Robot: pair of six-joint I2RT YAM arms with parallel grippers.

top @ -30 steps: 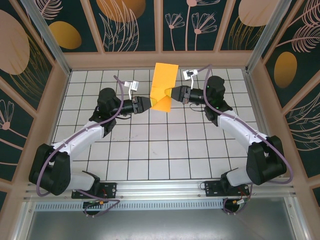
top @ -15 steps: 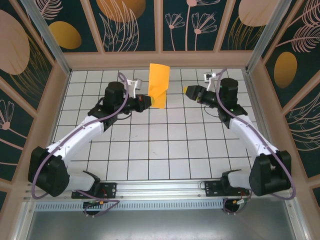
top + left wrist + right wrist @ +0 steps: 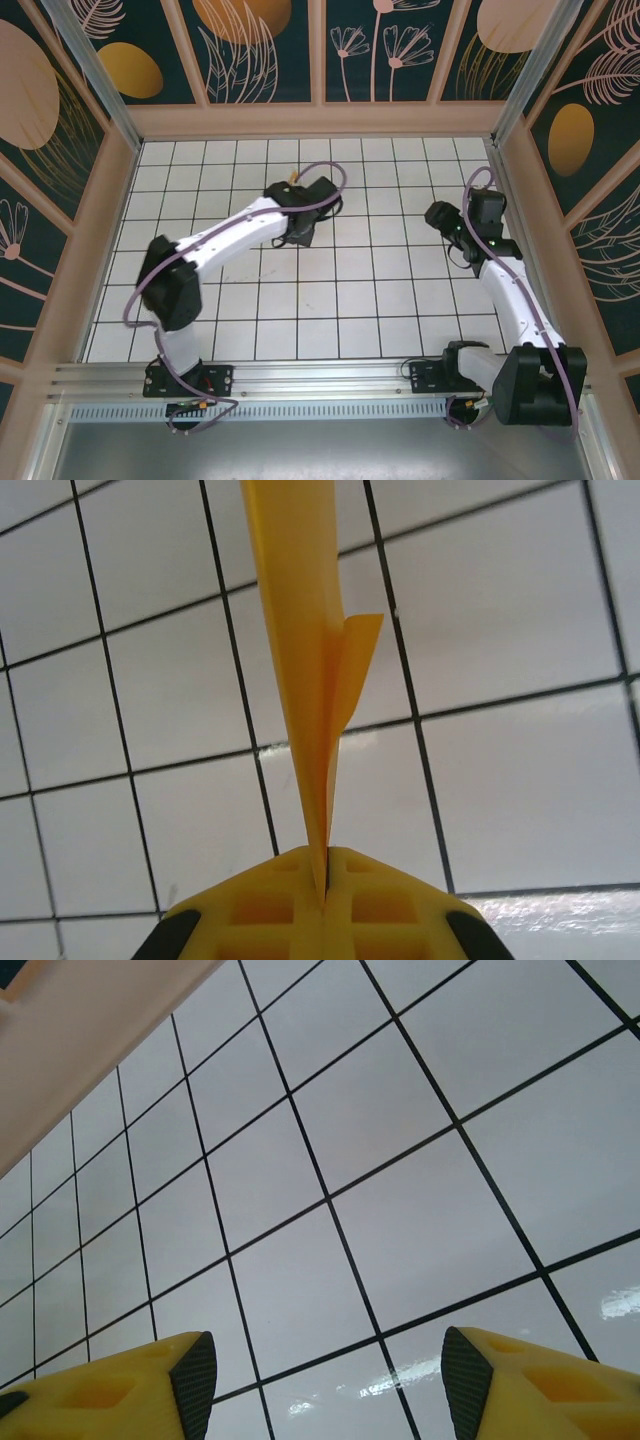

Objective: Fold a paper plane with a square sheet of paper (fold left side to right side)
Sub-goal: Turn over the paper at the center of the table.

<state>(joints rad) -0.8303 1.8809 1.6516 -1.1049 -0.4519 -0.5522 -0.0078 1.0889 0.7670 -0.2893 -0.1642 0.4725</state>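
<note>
1. Paper, orange-yellow and folded, stands edge-on in the left wrist view. It is a narrow blade that runs from the fingertips up past the top of the picture.
2. We see a loose flap part from the blade on its right side about midway up, its tip curling outward.
3. The paper's lower end sits in the seam of the left gripper, whose yellow fingers are pressed together on it with no gap between them.
4. Behind the paper lies the white tiled table with its black grid lines. We cannot tell whether the paper's far end touches the tiles.
5. From above, the left arm reaches across to the far middle of the table, and its wrist covers the grip. A small pale sliver just beyond the wrist may be the paper's edge, but the view is too poor for us to be sure.
6. The right gripper is spread wide, with bare tiles between its two fingers and nothing in them.
7. In the top view the right gripper hangs at the right side of the table on the right arm, well apart from the left wrist and near the wooden wall.
</note>
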